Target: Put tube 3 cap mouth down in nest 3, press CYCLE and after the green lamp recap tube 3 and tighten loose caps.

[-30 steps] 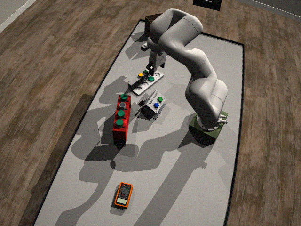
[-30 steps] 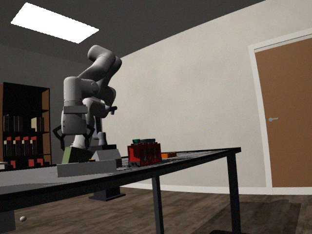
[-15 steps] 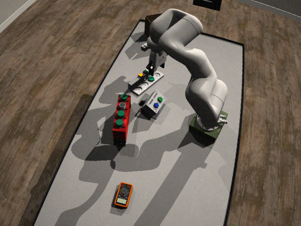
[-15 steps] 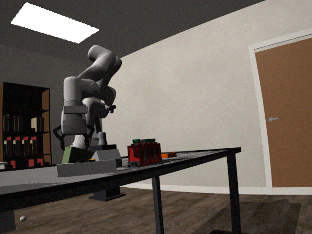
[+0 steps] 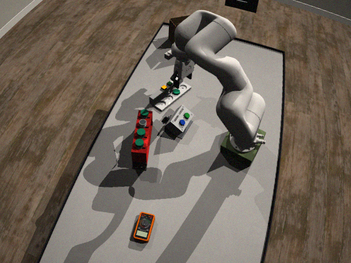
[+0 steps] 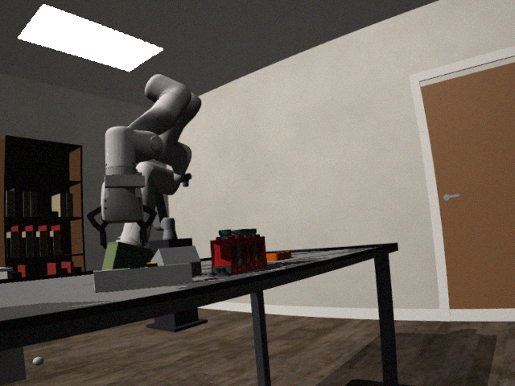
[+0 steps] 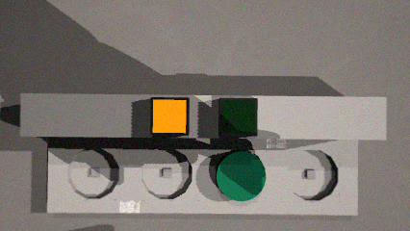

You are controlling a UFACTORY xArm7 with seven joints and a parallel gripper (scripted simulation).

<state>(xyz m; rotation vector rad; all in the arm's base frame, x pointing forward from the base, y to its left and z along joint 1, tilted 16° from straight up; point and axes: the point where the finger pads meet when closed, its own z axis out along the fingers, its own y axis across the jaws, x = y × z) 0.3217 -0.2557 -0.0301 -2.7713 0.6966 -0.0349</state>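
Observation:
The grey cap tray [image 5: 170,96] lies at the far side of the table. In the wrist view a green cap [image 7: 241,175] sits flat in the third nest from the left; the other three nests are empty. The amber lamp [image 7: 169,115] glows bright and the green lamp [image 7: 238,116] beside it is dark. My gripper [image 5: 173,84] hangs open and empty a little above the tray, over the lamps and the cap [image 5: 176,91]. The red tube rack [image 5: 140,136] holds four tubes; tube 3 [image 5: 142,123] stands uncapped and grey, and the other three carry green caps.
The key housing [image 5: 179,121] with the blue key [image 5: 181,122] and green key [image 5: 186,115] stands between the rack and the arm's base [image 5: 242,147]. An orange multimeter [image 5: 143,222] lies near the front. A dark box [image 5: 177,23] stands at the table's far edge.

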